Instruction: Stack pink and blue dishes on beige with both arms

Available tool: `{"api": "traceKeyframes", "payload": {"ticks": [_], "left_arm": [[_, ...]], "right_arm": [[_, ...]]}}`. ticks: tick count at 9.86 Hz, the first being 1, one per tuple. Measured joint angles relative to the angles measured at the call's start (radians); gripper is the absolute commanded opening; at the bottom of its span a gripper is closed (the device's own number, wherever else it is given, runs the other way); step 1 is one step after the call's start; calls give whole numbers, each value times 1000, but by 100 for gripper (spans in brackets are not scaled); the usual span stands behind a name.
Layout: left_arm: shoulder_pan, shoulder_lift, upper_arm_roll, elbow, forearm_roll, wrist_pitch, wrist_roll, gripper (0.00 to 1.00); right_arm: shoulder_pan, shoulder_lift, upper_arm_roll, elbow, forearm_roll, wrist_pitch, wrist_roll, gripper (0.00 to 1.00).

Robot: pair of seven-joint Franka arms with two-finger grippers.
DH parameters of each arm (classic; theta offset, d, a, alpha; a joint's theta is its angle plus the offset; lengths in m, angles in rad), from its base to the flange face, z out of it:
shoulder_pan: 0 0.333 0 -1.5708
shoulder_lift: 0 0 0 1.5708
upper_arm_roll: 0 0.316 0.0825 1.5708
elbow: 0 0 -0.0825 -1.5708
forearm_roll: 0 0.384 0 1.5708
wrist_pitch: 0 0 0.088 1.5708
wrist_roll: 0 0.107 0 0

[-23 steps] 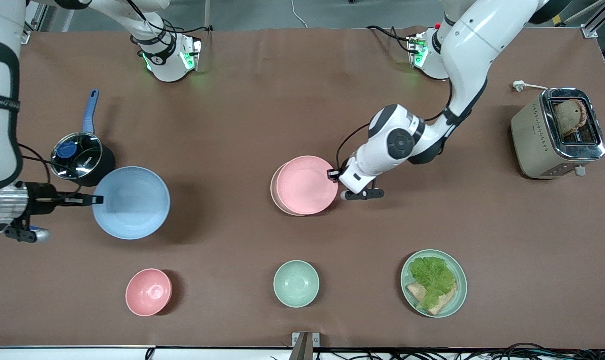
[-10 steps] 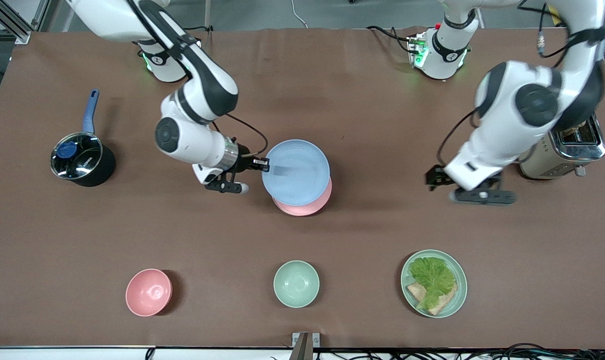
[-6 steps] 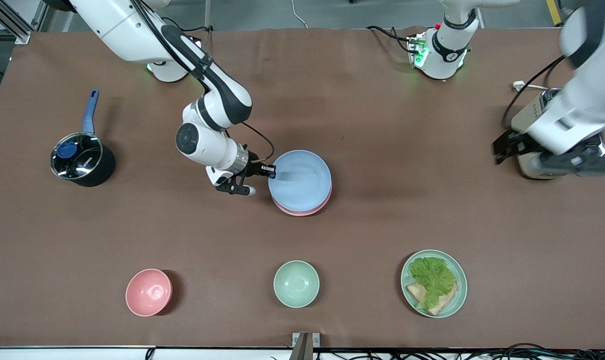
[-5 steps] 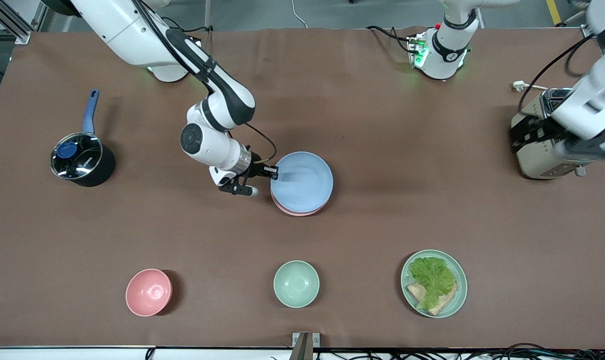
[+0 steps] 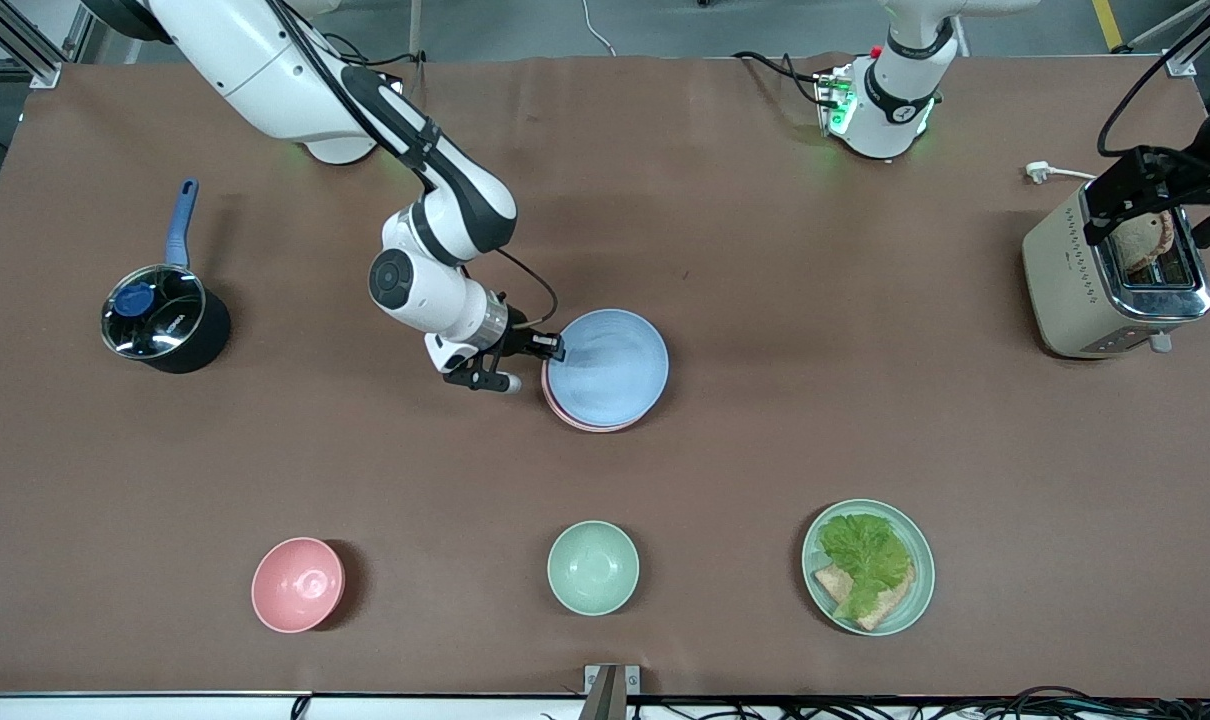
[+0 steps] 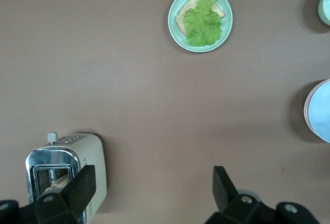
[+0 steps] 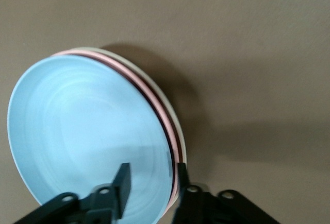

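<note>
The light blue plate (image 5: 607, 366) lies on the pink plate (image 5: 590, 426) at the table's middle. In the right wrist view the cream-beige plate (image 7: 181, 134) shows as a pale rim under the pink plate (image 7: 174, 136). My right gripper (image 5: 555, 350) is open and straddles the blue plate's (image 7: 82, 131) rim on the side toward the right arm's end; one finger is over the plate's inside and the other is outside the rim. My left gripper (image 5: 1145, 185) hangs wide open and empty over the toaster (image 5: 1115, 270). The left wrist view shows the left gripper (image 6: 154, 188) with only bare table between its fingers.
A dark pot with a blue handle (image 5: 165, 320) stands at the right arm's end. Near the front camera stand a pink bowl (image 5: 298, 585), a pale green bowl (image 5: 593, 568) and a green plate with lettuce and bread (image 5: 868, 567). The toaster holds bread.
The right arm carried the blue plate from its end of the table and lowered it onto the pink plate, then parted its fingers. The left arm withdrew from the stack to above the toaster.
</note>
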Motion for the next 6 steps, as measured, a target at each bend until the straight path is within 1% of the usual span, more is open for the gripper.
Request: {"api": "traceKeyframes", "payload": {"ticks": [1,2,3,4,5,6], "left_arm": [[1,1,14,5,-15,-15,0,100],[4,0,36,7,-49,-31,1,100],[8,-3,50,7,-76,-41,1,100],[10,-7,56,5,-81,-45,1,100],[9,-10,57,2,-81,-46,1,100],[9,-11,59,-1,-78,-46,1,100]], "right_arm": [[-19,-16,-2,7,-24,-25,-3,100],[-46,-51,-4,17,-76,-87,-2,100],[-80,-108,-6,28,-129,-168,1,100],[-124,-190,-11,36,-186,-261,5,100],[-163,-290,-39,45,-265,-361,10,100],[-184,-389,-100,60,-348,-463,12,100]]}}
